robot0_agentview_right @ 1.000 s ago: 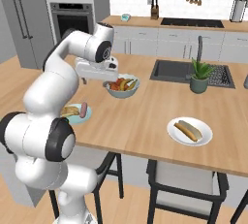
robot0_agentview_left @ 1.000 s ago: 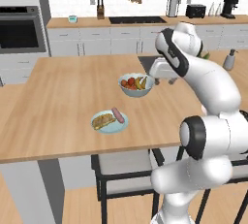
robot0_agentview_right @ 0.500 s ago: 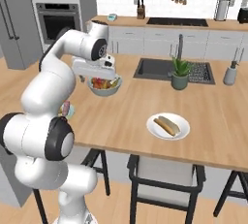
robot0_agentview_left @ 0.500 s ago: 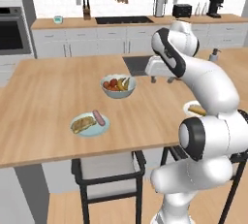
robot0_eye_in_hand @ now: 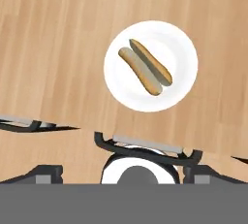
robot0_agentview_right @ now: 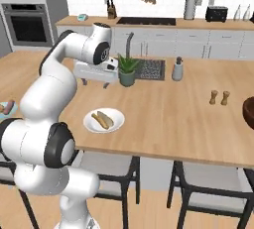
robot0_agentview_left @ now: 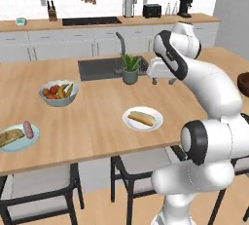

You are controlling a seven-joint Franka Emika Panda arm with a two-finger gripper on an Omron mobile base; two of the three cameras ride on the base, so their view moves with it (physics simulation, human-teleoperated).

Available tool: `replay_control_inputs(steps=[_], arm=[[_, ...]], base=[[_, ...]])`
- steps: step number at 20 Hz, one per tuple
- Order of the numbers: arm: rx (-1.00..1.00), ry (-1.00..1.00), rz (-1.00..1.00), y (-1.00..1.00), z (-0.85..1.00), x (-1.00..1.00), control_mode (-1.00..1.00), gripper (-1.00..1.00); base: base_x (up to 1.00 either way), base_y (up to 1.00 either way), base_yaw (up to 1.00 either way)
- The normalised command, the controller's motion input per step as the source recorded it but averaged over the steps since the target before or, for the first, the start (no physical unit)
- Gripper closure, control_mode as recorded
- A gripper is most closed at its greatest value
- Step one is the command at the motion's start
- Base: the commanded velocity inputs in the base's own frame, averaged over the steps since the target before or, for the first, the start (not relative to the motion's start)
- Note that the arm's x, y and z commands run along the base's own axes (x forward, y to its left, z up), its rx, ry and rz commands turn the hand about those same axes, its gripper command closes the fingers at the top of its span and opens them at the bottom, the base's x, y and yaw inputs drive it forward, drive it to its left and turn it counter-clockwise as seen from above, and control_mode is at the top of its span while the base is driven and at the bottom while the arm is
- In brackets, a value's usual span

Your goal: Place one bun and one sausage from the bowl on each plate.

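The white plate [robot0_agentview_left: 132, 124] [robot0_agentview_right: 117, 124] [robot0_eye_in_hand: 180, 48] lies near the counter's front edge with a tan bun [robot0_agentview_left: 142, 118] [robot0_agentview_right: 103, 119] [robot0_eye_in_hand: 145, 68] on it. My gripper [robot0_agentview_left: 163, 81] [robot0_agentview_right: 94, 84] hangs open and empty above the counter, just behind that plate and beside the potted plant. The pale blue-green plate [robot0_agentview_left: 30, 143] [robot0_agentview_right: 10, 112] sits at the far left, holding a bun [robot0_agentview_left: 9, 136] and a pink sausage [robot0_agentview_left: 28, 129]. The dark wooden bowl [robot0_agentview_left: 243, 84] [robot0_agentview_right: 248, 111] peeks in at the right edge; its contents are hidden.
A pale bowl of fruit [robot0_agentview_left: 58, 92] stands left of the sink [robot0_agentview_left: 99, 68]. A potted plant [robot0_agentview_left: 130, 70] [robot0_agentview_right: 127, 72], a soap bottle [robot0_agentview_right: 177, 69] and two shakers [robot0_agentview_right: 219, 97] stand on the counter. Stools sit under the front edge.
The base has driven to the right, so the whole scene has slid left and the wooden bowl has come into sight. The gripper stays open and empty.
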Motion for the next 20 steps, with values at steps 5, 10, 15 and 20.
replay_control_inputs(steps=[5, 10, 15, 20], arm=[[0.0, 0.0, 0.0, 0.0, 0.0, 0.0, 1.0, -1.0], [0.0, 0.0, 0.0, 0.0, 0.0, 0.0, 1.0, -1.0], [0.0, 0.0, 0.0, 0.0, 0.0, 0.0, 1.0, -1.0], [0.0, 0.0, 0.0, 0.0, 0.0, 0.0, 1.0, -1.0]], base=[[0.0, -1.0, -0.12], [0.0, -1.0, -0.09], [0.0, -1.0, -0.07], [0.0, -1.0, -0.08]])
